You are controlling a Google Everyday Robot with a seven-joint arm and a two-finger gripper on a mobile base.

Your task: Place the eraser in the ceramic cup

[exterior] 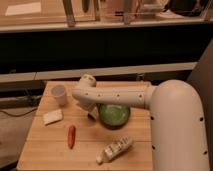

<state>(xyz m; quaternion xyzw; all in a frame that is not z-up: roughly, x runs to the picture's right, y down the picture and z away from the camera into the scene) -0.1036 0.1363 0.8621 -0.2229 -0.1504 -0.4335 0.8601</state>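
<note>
On a wooden tabletop (pixel 140 135), a small white ceramic cup (pixel 58 94) stands at ten o'clock. The white arm's end effector (pixel 90 111) hangs just left of a green bowl (pixel 114 115), its grip impossible to tell, a small black eraser (pixel 91 117) at its tip.

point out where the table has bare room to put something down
Bare wood shows along the front-left edge of the wooden table, left of the orange carrot, and between the carrot and the crumpled tube. It is crowded mid-table: the gripper hangs beside the green bowl, near the white ceramic cup and cream block.
</note>
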